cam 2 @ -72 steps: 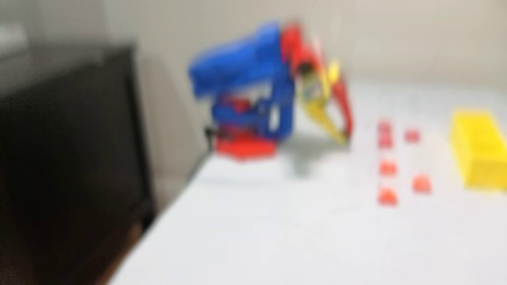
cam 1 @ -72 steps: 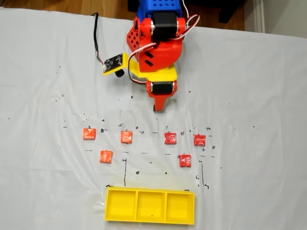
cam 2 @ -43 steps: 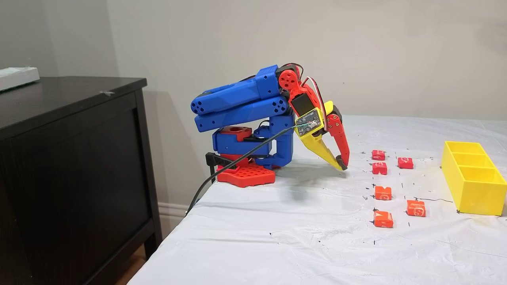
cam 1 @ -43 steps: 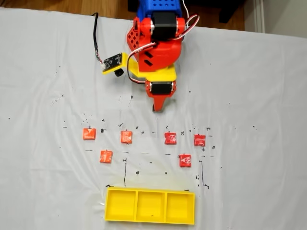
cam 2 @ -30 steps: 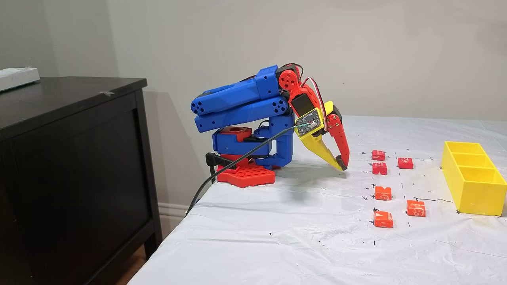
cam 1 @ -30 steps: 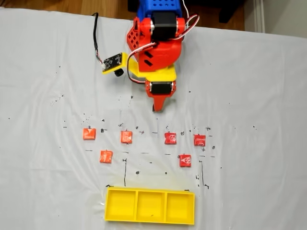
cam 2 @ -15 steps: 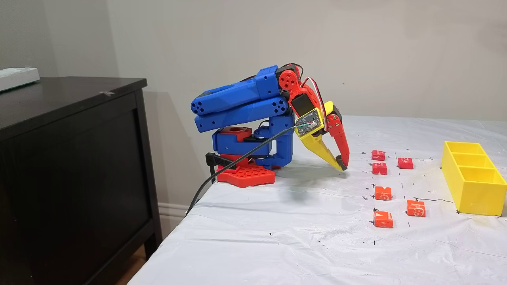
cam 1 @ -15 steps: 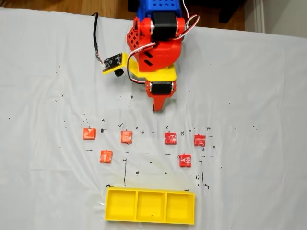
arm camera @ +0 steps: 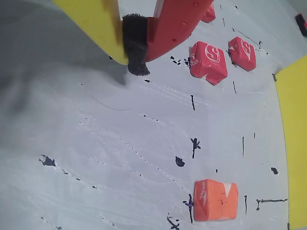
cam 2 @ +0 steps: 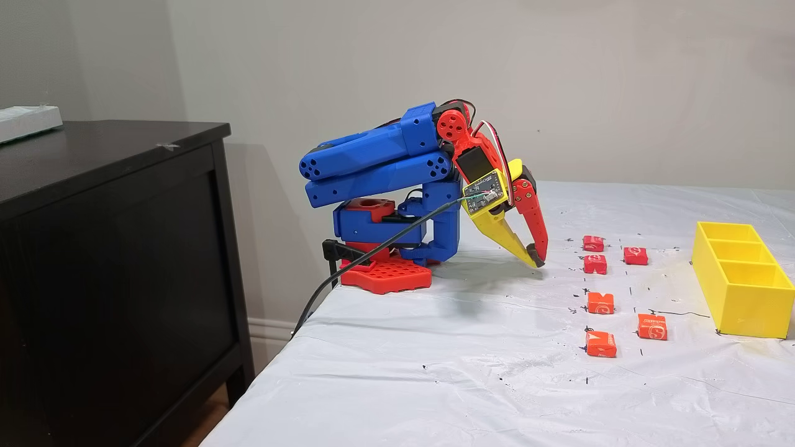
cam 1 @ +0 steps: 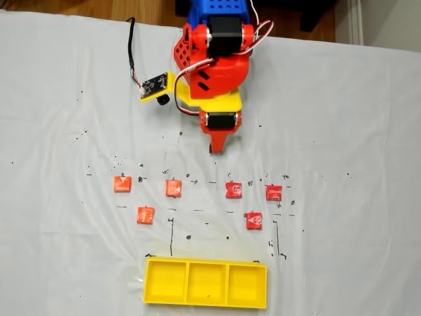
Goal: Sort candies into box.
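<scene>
Several small red and orange-red candies lie in two loose rows on the white sheet, from the leftmost candy to the rightmost candy. The yellow three-compartment box sits below them with nothing in it. My gripper is shut and holds nothing. It points down at the sheet, above the rows and apart from every candy. In the wrist view the gripper has its yellow and red fingers pressed together, with two red candies beyond and an orange candy lower down. The side fixed view shows the gripper left of the candies and the box at far right.
A small camera board on a yellow mount with a black cable hangs beside the wrist. The red arm base stands near the table's edge. A black cabinet stands beside the table. Ink marks dot the sheet.
</scene>
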You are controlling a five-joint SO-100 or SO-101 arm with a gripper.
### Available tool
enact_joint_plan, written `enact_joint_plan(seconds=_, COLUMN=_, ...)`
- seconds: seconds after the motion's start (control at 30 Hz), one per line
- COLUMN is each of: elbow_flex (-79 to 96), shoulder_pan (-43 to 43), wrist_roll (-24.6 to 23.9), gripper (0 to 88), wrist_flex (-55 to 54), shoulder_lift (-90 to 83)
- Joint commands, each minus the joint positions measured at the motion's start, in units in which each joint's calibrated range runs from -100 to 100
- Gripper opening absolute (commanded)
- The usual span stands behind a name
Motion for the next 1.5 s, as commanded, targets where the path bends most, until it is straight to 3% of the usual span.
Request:
enact_joint_plan(seconds=0.0, elbow_flex=-0.1, shoulder_pan=-0.2, wrist_roll=0.1, gripper=0.1, wrist_flex=0.5, shoulder_lift=-0.3)
enact_joint_plan(seconds=0.2, elbow_flex=-0.7, shoulder_pan=-0.6, wrist_roll=0.1, gripper=0.1, wrist_flex=-3.7, shoulder_lift=-0.3)
enact_joint_plan(seconds=0.57, elbow_flex=-14.4, shoulder_pan=-6.0, wrist_roll=-2.8, gripper=0.0, wrist_flex=2.2, shoulder_lift=2.1)
enact_joint_plan(seconds=0.9, elbow_flex=-38.5, shoulder_pan=-9.2, wrist_roll=-4.1, gripper=0.0, wrist_flex=5.7, shoulder_lift=31.9)
enact_joint_plan(seconds=1.47, elbow_flex=-56.3, shoulder_pan=-18.5, wrist_roll=-8.7, gripper=0.0, wrist_flex=8.4, shoulder_lift=54.6)
